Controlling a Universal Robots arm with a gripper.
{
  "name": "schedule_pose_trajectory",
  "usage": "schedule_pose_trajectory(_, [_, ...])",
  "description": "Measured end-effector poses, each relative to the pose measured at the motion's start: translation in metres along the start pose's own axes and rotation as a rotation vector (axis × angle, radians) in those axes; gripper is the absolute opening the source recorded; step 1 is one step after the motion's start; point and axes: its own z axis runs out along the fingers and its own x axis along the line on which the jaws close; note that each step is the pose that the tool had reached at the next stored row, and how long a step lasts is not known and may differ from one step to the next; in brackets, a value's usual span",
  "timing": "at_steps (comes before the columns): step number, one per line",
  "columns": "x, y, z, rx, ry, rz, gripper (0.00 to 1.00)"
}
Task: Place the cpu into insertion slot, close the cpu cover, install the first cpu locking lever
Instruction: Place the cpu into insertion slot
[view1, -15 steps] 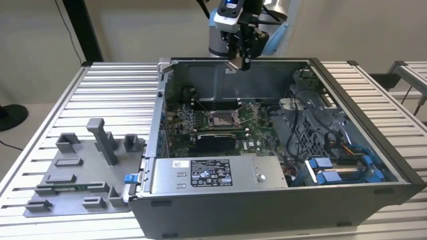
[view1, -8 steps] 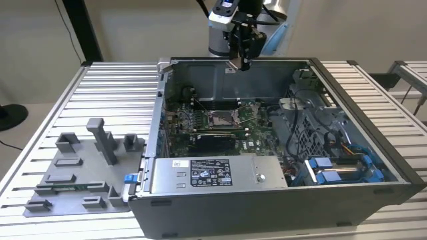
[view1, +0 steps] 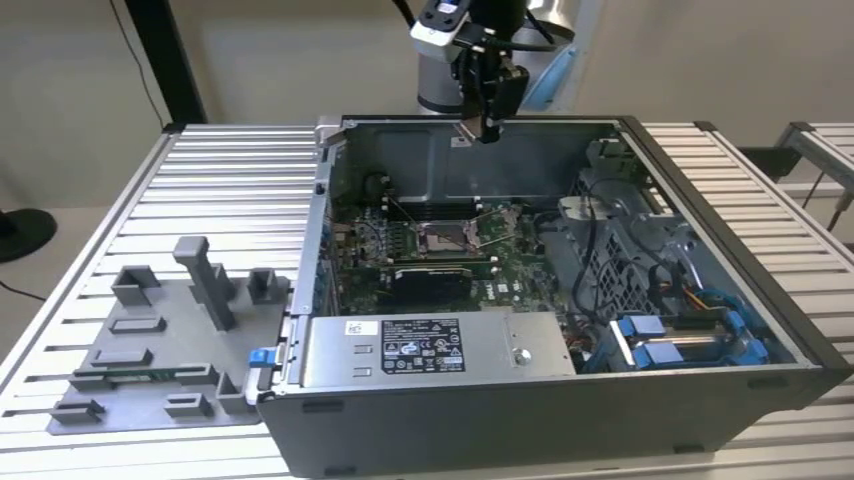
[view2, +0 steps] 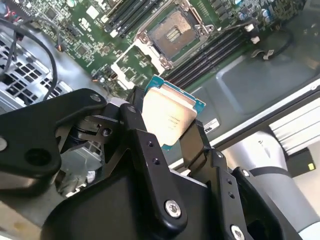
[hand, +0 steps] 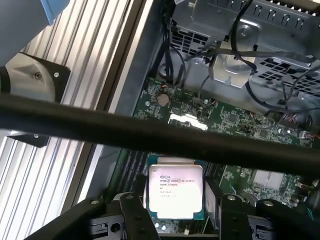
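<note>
Wide exterior; both wrist views over motherboard (view2: 80, 30) (hand: 230, 117)

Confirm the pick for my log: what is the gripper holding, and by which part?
The gripper holds the cpu, clamped by two opposite edges between its fingers.

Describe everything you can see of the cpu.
The cpu is a small flat square chip: a pale silvery metal lid with faint print, on a green-edged base. The pincer's black fingers clamp two opposite sides, holding it in the air above the green motherboard, not yet in the insertion slot.
</note>
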Motion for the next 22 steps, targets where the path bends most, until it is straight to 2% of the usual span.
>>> schedule_pose_trajectory(8, [-0.0008, -0.0002, 0.0000, -0.0018, -0.0072, 0.083, 0.00])
schedule_pose_trajectory(18, [-0.0008, -0.0002, -0.0001, -0.0047, -0.0194, 0.220, 0.00])
schedule_pose_trajectory(22, [-0.0008, -0.0002, 0.0000, -0.0056, -0.0227, 0.258, 0.00])
